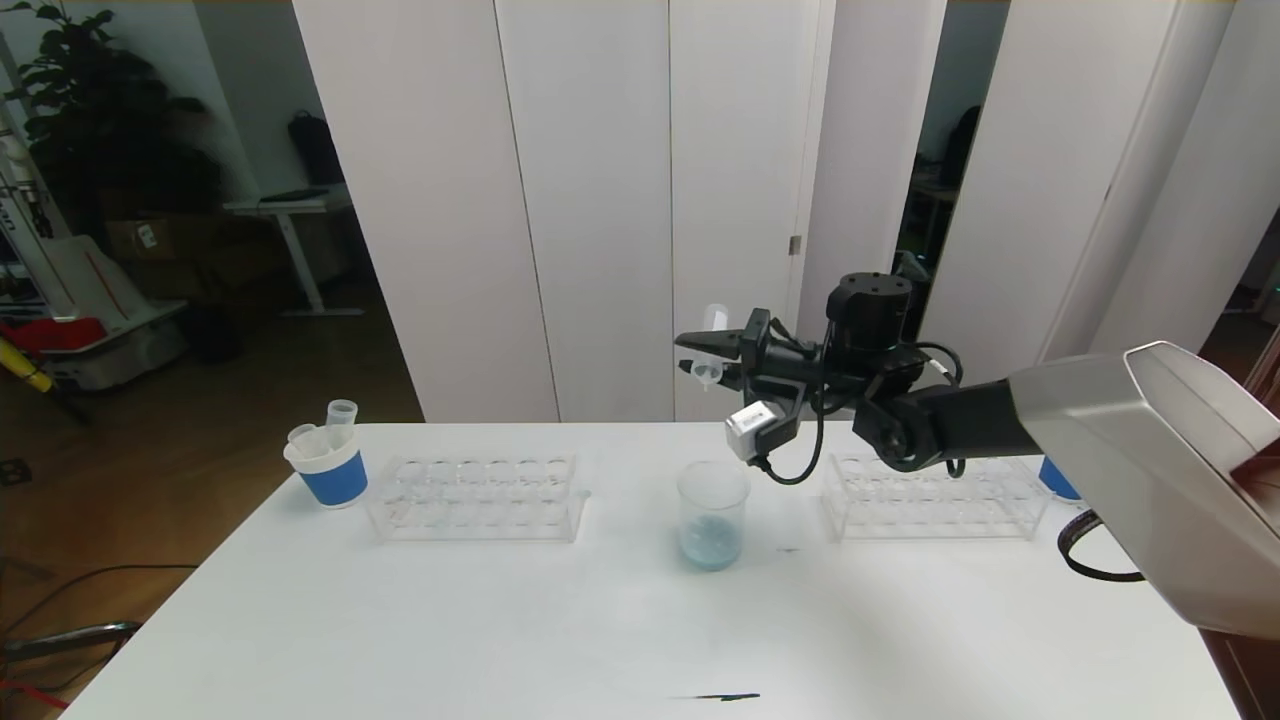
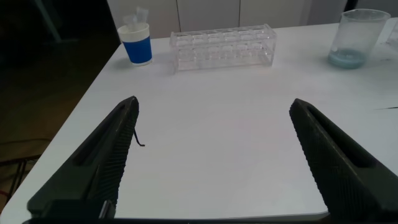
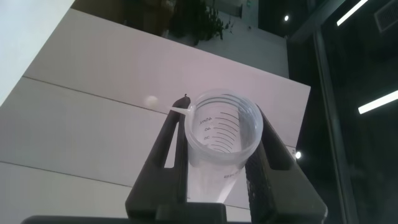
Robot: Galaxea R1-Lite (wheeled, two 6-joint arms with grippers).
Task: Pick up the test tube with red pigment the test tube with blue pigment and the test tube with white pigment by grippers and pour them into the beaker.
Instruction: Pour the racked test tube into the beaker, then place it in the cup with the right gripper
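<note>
My right gripper [image 1: 712,358] is clamping a small clear plastic test tube [image 1: 713,345] with printed graduations between its two black fingers [image 3: 171,155], which are pressing on opposite sides of the wall just below the open mouth. In the right wrist view I am looking straight into that mouth and seeing no liquid inside; a thin tethered cap strap is sticking out at the rim. Which pigment this tube carried I cannot tell.

Handling judgement: the tube is light, thin-walled and smooth, so it is likely to slip or rotate under a loose grip and to flex under a hard one. The upper wall, where I am holding it, appears the soundest place.

I am holding the tube raised above the table, at about twelve o'clock from the clear cylindrical beaker with flared rim [image 1: 713,513]. The beaker is standing upright on the white table [image 1: 500,630], containing a shallow pale blue pool.

Outward, a clear plastic tube rack [image 1: 478,497] is sitting at nine o'clock from the beaker, with a blue-banded white paper cup [image 1: 330,468] holding discarded tubes beyond it. A second clear rack [image 1: 935,497] is lying at three o'clock.

My left gripper [image 2: 214,158] is hovering low over the table's near edge, fingers spread wide, holding nothing.
</note>
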